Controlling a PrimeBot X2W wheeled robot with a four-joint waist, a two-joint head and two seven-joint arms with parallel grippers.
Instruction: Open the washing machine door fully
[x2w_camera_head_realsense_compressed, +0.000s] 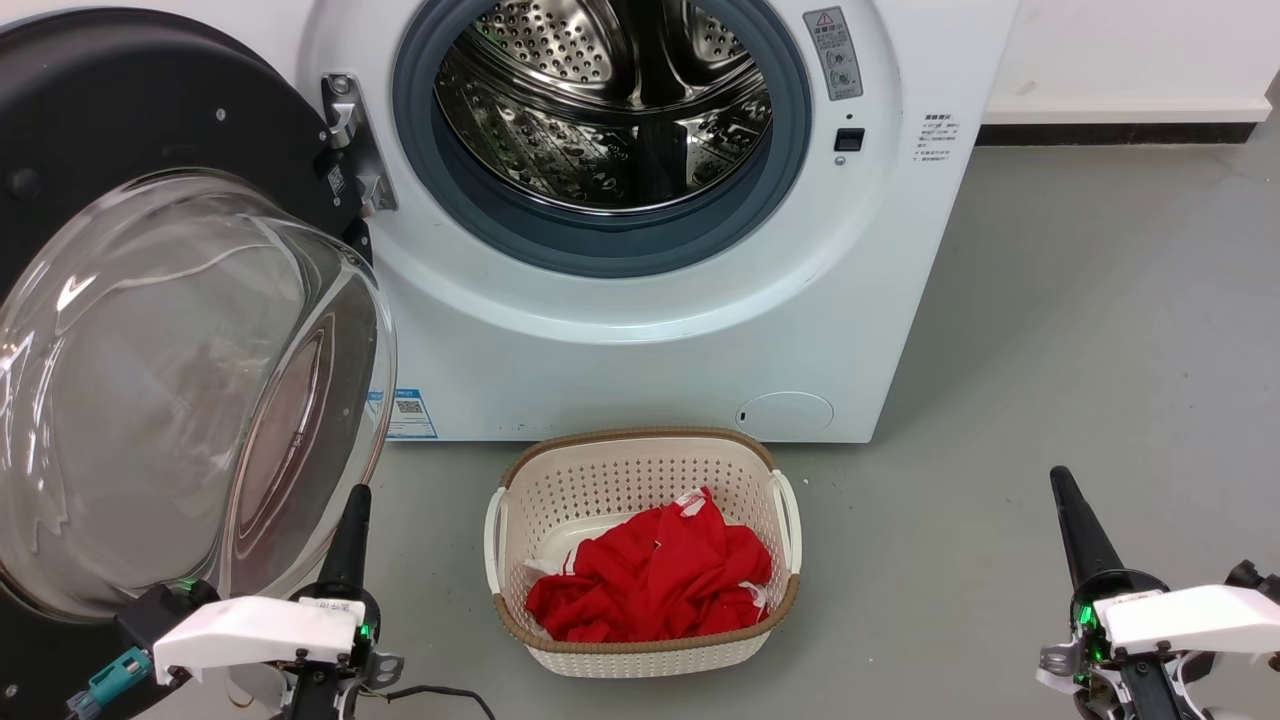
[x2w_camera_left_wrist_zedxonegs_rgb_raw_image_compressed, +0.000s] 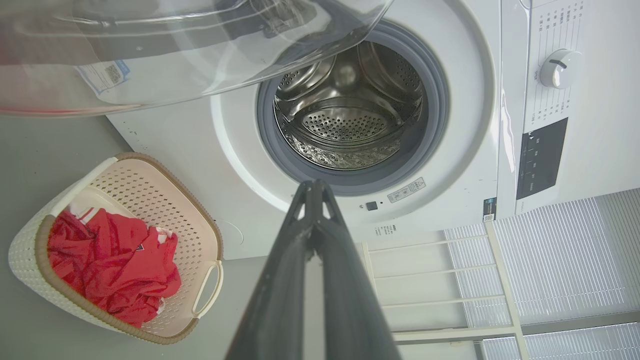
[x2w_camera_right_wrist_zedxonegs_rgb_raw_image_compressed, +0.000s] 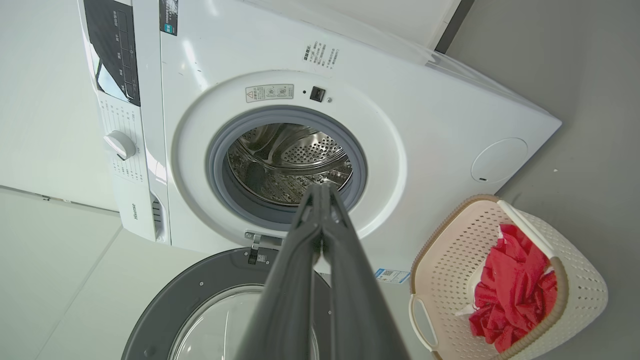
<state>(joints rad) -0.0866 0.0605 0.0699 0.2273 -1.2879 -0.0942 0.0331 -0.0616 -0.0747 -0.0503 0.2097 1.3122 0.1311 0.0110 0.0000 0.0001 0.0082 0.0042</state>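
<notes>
A: Where is the washing machine door (x2w_camera_head_realsense_compressed: 170, 330) right now?

B: It stands wide open, out to the left of the washing machine (x2w_camera_head_realsense_compressed: 650, 350). It hangs on the metal hinge (x2w_camera_head_realsense_compressed: 350, 130) at the left edge of the round opening. Its inner face is turned our way, so the clear glass bowl (x2w_camera_head_realsense_compressed: 120, 420) bulges towards us inside the black ring (x2w_camera_head_realsense_compressed: 130, 90).

A: And the drum?

B: The steel drum (x2w_camera_head_realsense_compressed: 610, 110) is in plain sight, with the grey seal (x2w_camera_head_realsense_compressed: 600, 255) all around it.

A: What about the robot's hands?

B: The left gripper (x2w_camera_head_realsense_compressed: 358, 495) is low on the left, pointing up, just beside the lower right edge of the glass bowl. Its two dark fingers (x2w_camera_left_wrist_zedxonegs_rgb_raw_image_compressed: 282, 280) are pressed together and hold nothing. From its wrist camera there is a gap between the tips and the glass.

A: The right one?

B: The right gripper (x2w_camera_head_realsense_compressed: 1062, 480) is well apart from the door, low on the right over the grey floor (x2w_camera_head_realsense_compressed: 1100, 330). Its fingers (x2w_camera_right_wrist_zedxonegs_rgb_raw_image_compressed: 287, 290) are pressed together too, empty, and aimed at the drum.

A: Anything between them?

B: A cream basket (x2w_camera_head_realsense_compressed: 640, 655) sits on the floor just in front of the machine, with a red cloth (x2w_camera_head_realsense_compressed: 660, 580) crumpled in it.
</notes>
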